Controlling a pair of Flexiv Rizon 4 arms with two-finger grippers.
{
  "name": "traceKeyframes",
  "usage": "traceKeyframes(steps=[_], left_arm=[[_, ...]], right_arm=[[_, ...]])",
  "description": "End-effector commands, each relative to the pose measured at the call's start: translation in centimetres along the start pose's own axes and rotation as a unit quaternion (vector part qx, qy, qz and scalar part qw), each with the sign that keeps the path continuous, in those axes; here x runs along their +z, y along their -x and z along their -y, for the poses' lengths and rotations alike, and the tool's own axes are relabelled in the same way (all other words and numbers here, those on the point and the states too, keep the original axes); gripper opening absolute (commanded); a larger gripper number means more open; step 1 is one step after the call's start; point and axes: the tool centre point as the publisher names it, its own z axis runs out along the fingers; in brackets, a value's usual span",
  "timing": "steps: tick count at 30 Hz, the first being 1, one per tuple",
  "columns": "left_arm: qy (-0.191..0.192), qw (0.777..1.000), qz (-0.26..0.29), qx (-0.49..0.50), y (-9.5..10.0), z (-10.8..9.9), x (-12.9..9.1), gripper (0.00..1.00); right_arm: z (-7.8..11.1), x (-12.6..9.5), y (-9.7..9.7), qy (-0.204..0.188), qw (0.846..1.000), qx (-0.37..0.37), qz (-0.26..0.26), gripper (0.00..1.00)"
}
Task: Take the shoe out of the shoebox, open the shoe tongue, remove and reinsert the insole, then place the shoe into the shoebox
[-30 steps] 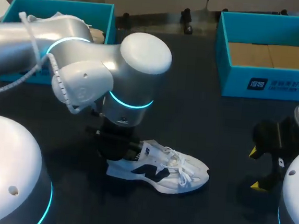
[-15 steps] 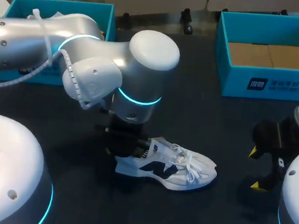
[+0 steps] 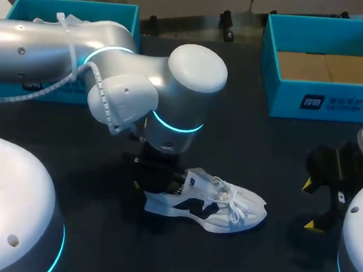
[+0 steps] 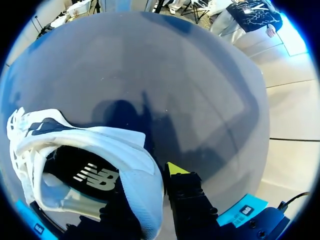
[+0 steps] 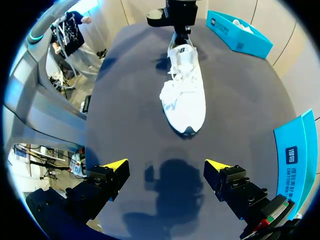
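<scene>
Your left wrist view shows the left gripper pinching the shoe at its heel rim; overhead, the left arm hides that. Right gripper spread, well apart from the shoe

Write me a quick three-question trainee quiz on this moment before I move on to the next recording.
1. True or false: the white sneaker lies inside the right teal shoebox.
2. Which part of the sneaker do the left arm's jaws hold? A) the toe B) the heel collar C) the laces
3. Fill in: the right arm's jaws stand ___, with nothing between them.

Key
1. False: it is outside both boxes, at the middle of the dark table.
2. B
3. open
</scene>
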Motion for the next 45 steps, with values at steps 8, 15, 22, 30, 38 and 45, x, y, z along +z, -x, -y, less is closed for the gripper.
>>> traceKeyframes(steps=[8,15,22,30,38,45], left_arm=[[-0.003,1.0,0.0,0.005,0.5,-0.1,0.4,0.34],[-0.002,1.0,0.013,0.008,0.0,0.0,-0.2,0.99],[-0.016,0.999,0.045,0.005,-0.8,1.1,-2.6,1.0],[-0.037,0.994,0.098,-0.027,-2.9,2.5,-6.8,1.0],[-0.124,0.977,0.157,-0.067,-5.8,3.6,-10.4,1.0],[-0.191,0.952,0.226,-0.082,-9.2,4.2,-12.4,1.0]], right_arm=[[0.0,0.0,-0.2,-0.001,1.0,0.0,0.002,1.0],[0.0,0.0,-0.2,-0.001,1.0,0.0,0.002,1.0],[0.0,0.0,-0.2,-0.001,1.0,0.0,0.002,1.0],[0.0,0.0,-0.2,-0.001,1.0,0.0,0.002,1.0],[0.0,0.0,-0.2,-0.001,1.0,0.0,0.002,1.0],[0.0,0.0,-0.2,-0.001,1.0,0.0,0.002,1.0]])
